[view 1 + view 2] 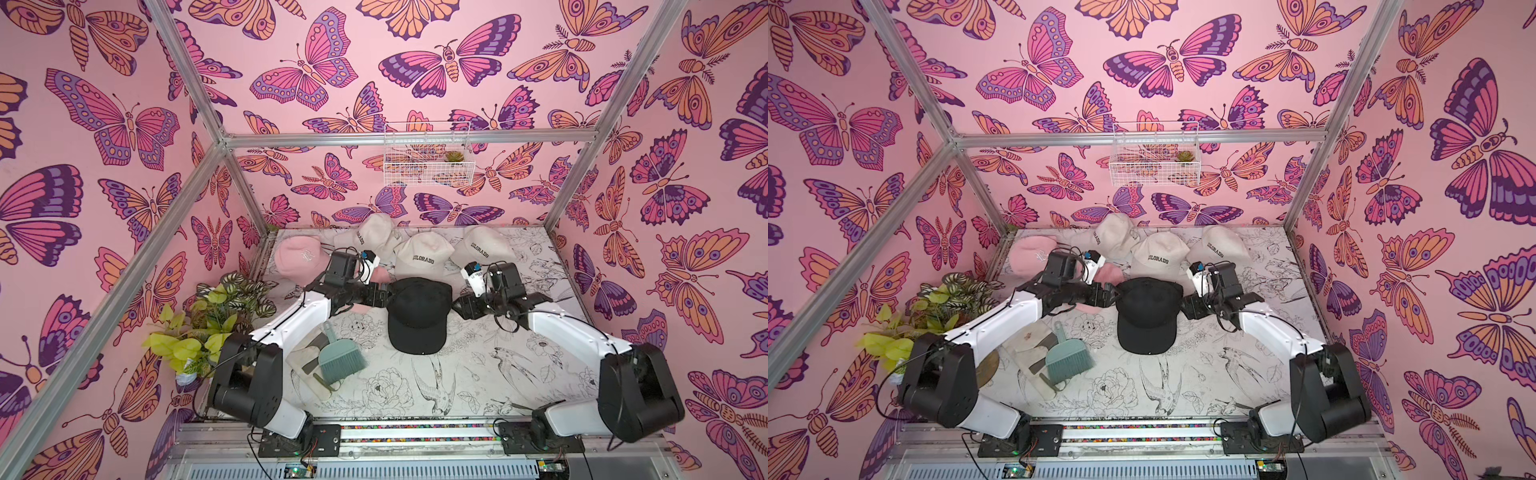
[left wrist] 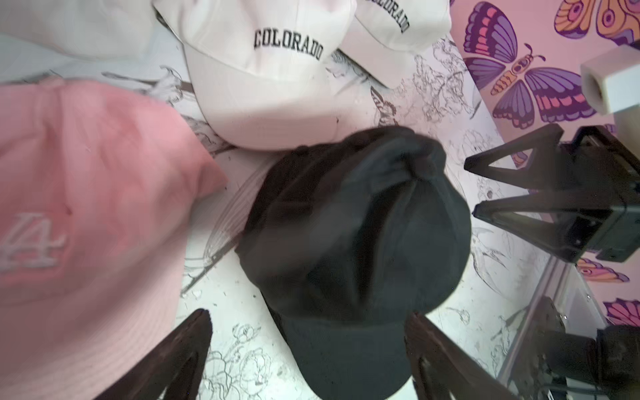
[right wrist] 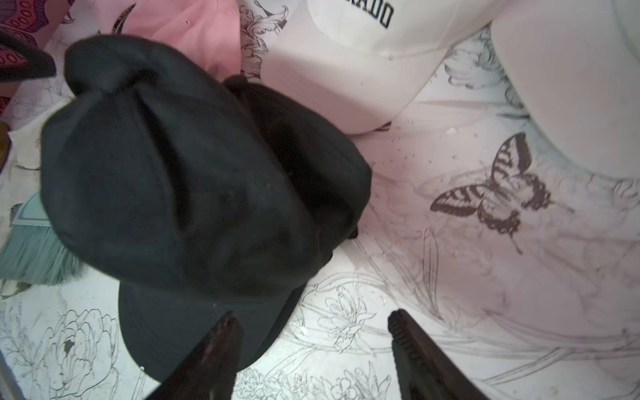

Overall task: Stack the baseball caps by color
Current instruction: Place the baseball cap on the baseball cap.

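I see both pincers spread wide, pinching nothing: the left gripper (image 2: 308, 313) and the right gripper (image 3: 311, 312) flank the black cap (image 1: 419, 316). It lies in the middle of the table (image 1: 478, 374), brim toward the arm bases, with a second black layer showing beneath. Three cream COLORADO caps (image 1: 422, 253) line the far edge. A pink cap (image 1: 297, 257) sits far left, and a second pink cap (image 2: 86, 207) lies just beside the black one.
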Motion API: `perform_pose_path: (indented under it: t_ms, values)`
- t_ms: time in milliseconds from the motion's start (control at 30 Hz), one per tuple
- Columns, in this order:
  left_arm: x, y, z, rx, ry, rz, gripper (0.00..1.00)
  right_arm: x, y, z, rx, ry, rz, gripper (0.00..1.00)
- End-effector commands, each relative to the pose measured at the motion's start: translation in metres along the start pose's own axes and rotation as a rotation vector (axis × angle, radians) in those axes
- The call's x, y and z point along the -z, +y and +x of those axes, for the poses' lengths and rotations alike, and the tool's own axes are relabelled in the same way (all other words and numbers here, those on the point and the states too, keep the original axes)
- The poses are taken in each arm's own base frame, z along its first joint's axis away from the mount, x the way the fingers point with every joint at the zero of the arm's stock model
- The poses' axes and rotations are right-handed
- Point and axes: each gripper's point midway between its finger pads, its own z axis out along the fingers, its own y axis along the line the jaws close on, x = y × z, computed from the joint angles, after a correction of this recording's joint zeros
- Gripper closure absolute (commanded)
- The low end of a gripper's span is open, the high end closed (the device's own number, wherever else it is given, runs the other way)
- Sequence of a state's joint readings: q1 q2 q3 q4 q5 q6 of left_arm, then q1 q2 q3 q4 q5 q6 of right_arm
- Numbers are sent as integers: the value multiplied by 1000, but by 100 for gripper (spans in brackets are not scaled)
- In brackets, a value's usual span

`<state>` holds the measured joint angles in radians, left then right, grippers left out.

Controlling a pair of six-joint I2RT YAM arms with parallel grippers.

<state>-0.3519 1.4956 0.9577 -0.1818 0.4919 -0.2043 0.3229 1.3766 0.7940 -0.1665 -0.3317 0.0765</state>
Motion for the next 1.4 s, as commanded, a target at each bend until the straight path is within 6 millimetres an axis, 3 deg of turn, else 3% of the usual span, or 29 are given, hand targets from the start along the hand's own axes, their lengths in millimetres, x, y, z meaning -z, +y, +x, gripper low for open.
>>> perform_pose_path:
  t_ms: [0, 167, 267, 400, 567, 733, 1133, 1367]
  values:
    - [-4, -13, 24, 43, -2, 119, 18, 7, 16, -11, -80, -127, -90, 31]
    - [-20, -13, 60, 55, 84, 172, 33, -1, 43, 19, -38, -118, -184, 40]
    - [-30, -9, 65, 54, 98, 172, 35, -15, 55, 30, 17, -92, -175, 42]
    - [-44, -13, 64, 36, 122, 193, 43, -36, 58, 32, 23, -43, -132, 45]
    - [-73, 4, 87, 58, 204, 137, 56, -59, 34, 52, -65, 26, -15, 50]
    - [-89, 14, 97, 116, 254, 127, 66, -64, 30, 64, -121, 61, -3, 51]
    - [-97, -8, 92, 108, 277, 178, 64, -46, 4, 63, -232, 37, 94, 47]
    - [-108, -6, 84, 142, 276, 162, 64, -45, -12, 54, -253, 27, 114, 44]
